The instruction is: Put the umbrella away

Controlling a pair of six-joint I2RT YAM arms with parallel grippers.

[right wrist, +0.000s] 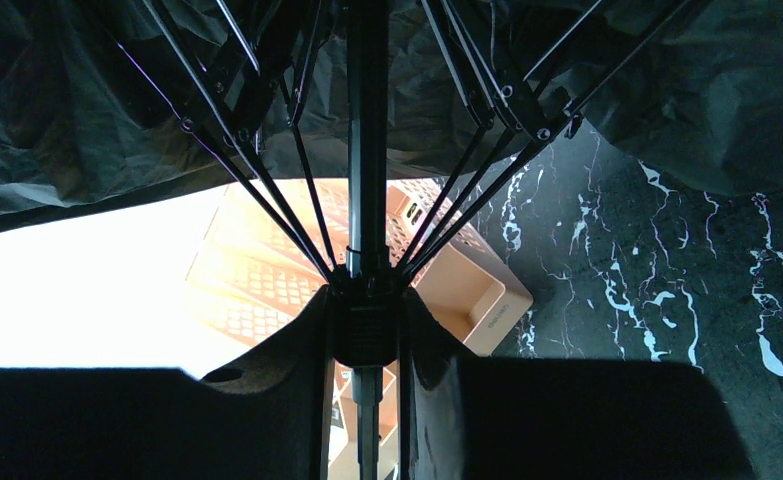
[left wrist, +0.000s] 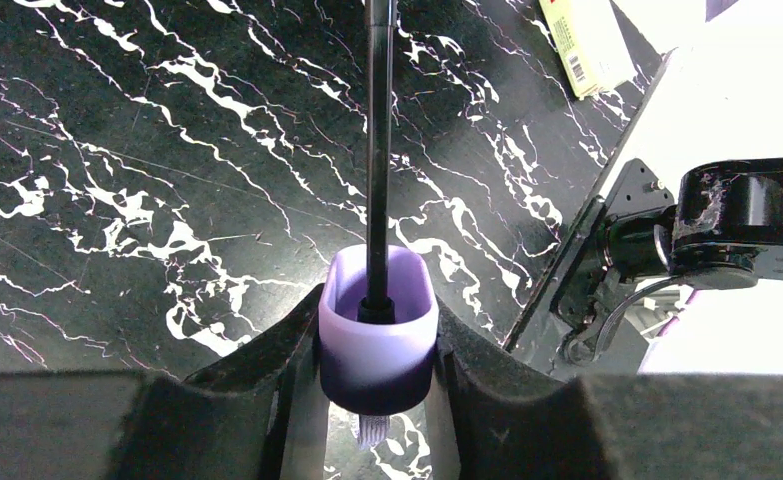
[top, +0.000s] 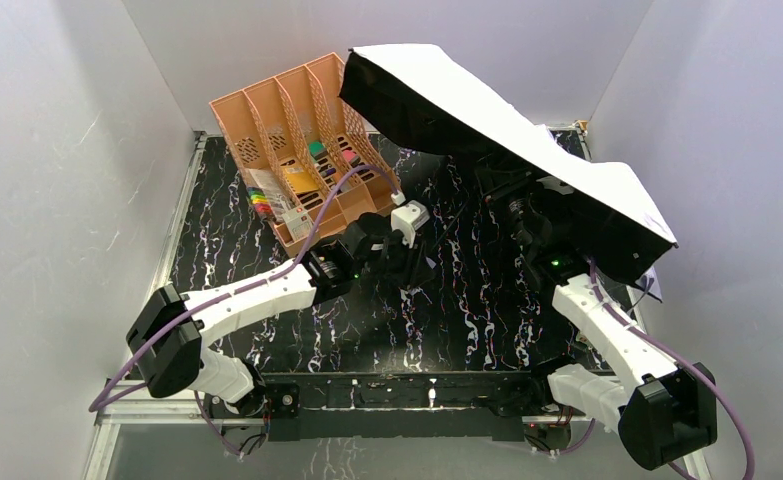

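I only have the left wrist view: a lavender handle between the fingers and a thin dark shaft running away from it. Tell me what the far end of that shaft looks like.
Observer: The pale fabric umbrella is fully spread open, its canopy tilted over the back right of the table.
Operator: Report the right arm.
Observer: The right gripper is closed on the black runner on the shaft, where the ribs meet.
Operator: Name whatever stands near that canopy.
Observer: A peach plastic file organiser stands at the back left, its far corner under the canopy's edge.
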